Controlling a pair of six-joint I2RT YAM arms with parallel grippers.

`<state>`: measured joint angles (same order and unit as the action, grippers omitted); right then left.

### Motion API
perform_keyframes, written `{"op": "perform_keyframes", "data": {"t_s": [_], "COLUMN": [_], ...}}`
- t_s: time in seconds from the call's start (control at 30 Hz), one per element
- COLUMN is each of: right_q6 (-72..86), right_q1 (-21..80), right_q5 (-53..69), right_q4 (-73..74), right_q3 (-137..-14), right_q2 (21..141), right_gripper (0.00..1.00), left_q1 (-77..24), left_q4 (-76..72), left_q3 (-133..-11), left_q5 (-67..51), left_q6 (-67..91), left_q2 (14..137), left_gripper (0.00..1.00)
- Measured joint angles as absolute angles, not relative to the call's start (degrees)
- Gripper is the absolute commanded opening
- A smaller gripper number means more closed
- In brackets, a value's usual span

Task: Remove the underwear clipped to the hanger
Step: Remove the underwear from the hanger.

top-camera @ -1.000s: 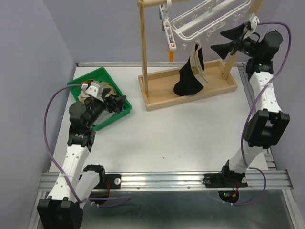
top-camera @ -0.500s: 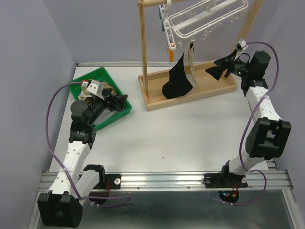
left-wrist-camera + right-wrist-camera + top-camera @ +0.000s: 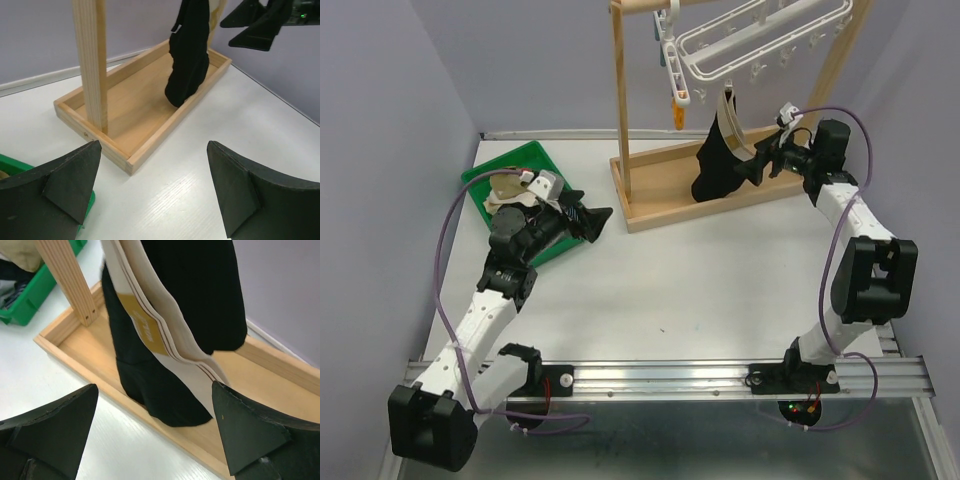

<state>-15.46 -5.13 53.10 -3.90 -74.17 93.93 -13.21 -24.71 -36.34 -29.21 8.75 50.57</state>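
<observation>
Two black-fingered grippers, both spread wide and holding nothing. The right gripper (image 3: 755, 163) is over the far right part of the table. It is aimed at the black cloth underwear with a cream waistband (image 3: 713, 168), near it but not touching. That garment hangs with its long axis straight down from the white plastic clip hanger (image 3: 760, 38), waistband uppermost, lower end reaching into the shallow wooden tray base (image 3: 655, 195). The left gripper (image 3: 590, 207) hovers just beside the green plastic bin (image 3: 498, 168) toward the far left corner.
</observation>
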Motion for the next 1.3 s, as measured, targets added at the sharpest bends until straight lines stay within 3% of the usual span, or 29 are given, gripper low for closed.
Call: {"op": "perform_keyframes", "data": {"t_s": [0.3,0.63,0.73,0.83,0.87,1.07,1.3], "right_q6": [-19.0,-23.83,-23.75,-22.24,-21.85,-19.55,-17.56], "right_q1": [-4.05,3.99,5.48,5.65,5.65,5.58,5.61], "right_q5": [53.47,55.13,53.17,51.0,50.63,48.71,45.58], "right_q4": [-3.62,-3.81,-3.9,-4.01,-4.12,-4.29,-3.88], "right_q3": [-76.34,-79.44,-83.64,-86.7,-87.2,-86.78,-76.01], "right_q2": [101.6,104.62,107.83,110.19,110.56,109.84,97.06], "right_gripper": [1.0,0.98,0.82,0.27,0.04,0.0,0.01], "left_q1": [-26.02,-37.26,-38.81,-40.34,-40.75,-42.57,-45.71], "left_q4": [-28.91,-36.91,-37.15,-38.02,-38.22,-40.91,-51.11], "left_q3": [-36.34,-36.45,-36.67,-36.95,-37.12,-37.54,-40.07], "left_q5": [-21.52,-13.5,-11.68,-9.96,-9.41,-5.96,-0.47], "left_q6": [8.51,7.88,7.44,6.9,6.81,6.24,6.2], "left_q2": [52.23,62.11,63.09,63.11,63.11,63.18,69.45], "left_gripper": [0.98,0.97,0.96,0.96,0.96,0.94,0.94]}}
